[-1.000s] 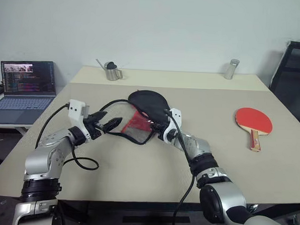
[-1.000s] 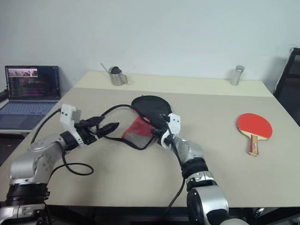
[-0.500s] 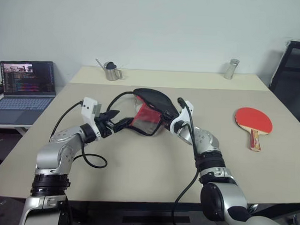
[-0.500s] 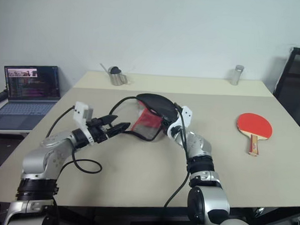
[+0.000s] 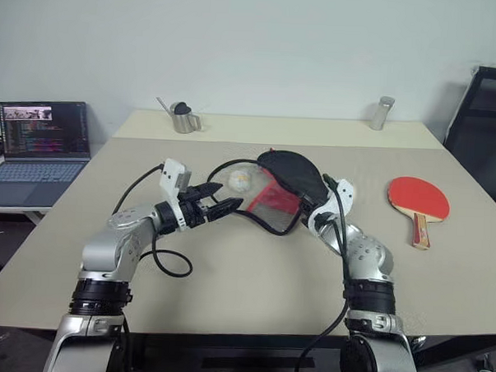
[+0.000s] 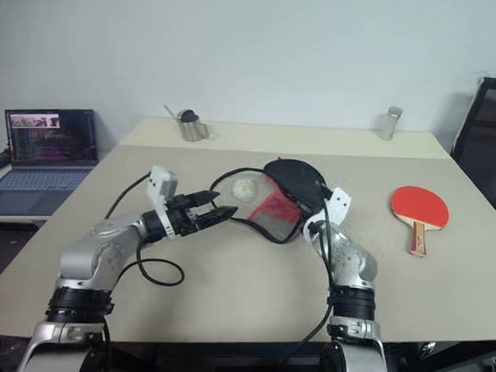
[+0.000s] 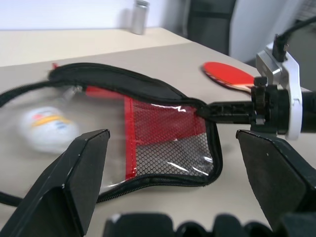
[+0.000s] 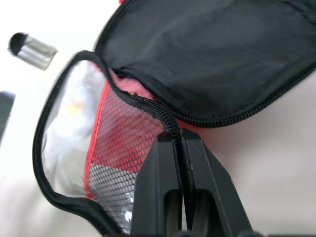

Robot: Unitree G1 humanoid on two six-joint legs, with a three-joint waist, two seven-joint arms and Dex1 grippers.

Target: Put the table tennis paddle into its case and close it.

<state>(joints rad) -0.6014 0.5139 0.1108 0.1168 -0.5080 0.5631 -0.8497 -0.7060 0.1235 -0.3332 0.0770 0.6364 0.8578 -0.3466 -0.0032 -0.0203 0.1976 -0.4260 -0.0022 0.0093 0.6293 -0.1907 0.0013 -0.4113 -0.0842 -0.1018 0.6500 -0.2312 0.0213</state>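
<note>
My right gripper (image 8: 181,148) is clamped on the zippered rim of the case (image 5: 285,183), holding it off the table (image 5: 252,277) with its mouth gaping toward my left gripper (image 5: 222,206), whose fingers stand wide apart and hold nothing. The table tennis paddle (image 5: 419,203) lies well apart, out past my right arm. My pinch is thin, on the zipper edge alone, so the fabric could slip free. A white ball (image 7: 47,123) sits in the clear pocket and may tumble out if I tilt.

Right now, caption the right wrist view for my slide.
Right fingers pinch the zipper edge of the open paddle case.
</note>
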